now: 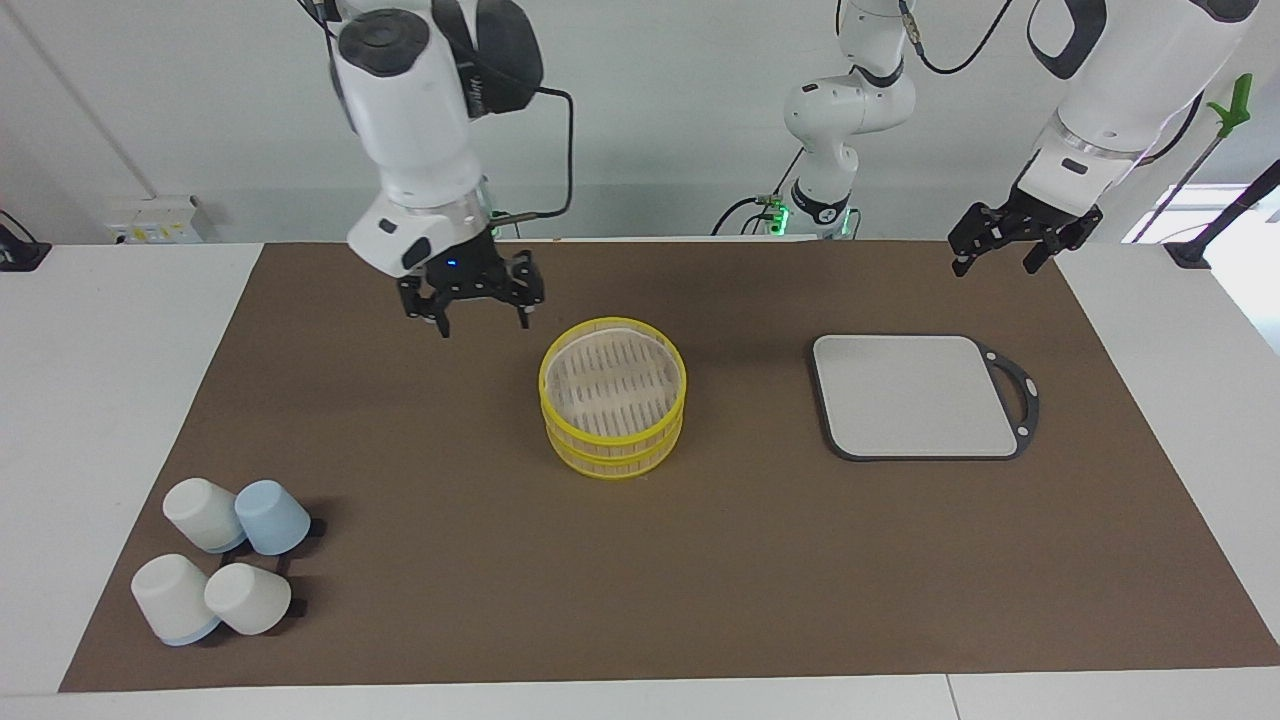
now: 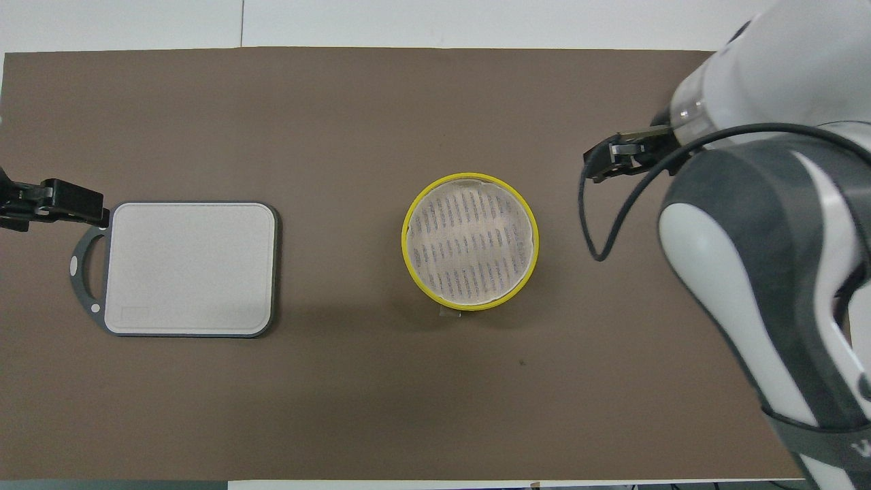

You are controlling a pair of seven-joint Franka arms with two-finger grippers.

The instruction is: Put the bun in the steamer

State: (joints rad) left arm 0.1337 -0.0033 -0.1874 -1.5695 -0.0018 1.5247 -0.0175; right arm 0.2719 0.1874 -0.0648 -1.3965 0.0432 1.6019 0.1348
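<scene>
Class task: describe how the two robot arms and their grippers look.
Both arms are glossy white with dark grey joint sections. Each ends in a black gripper: right gripper, left gripper. Black cables loop along the arms; small green lights glow at the back.

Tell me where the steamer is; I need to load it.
The steamer sits mid-mat, beside the grey board, toward the right arm's end from it.

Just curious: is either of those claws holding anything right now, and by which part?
No. The right gripper and the left gripper are both open and empty.
</scene>
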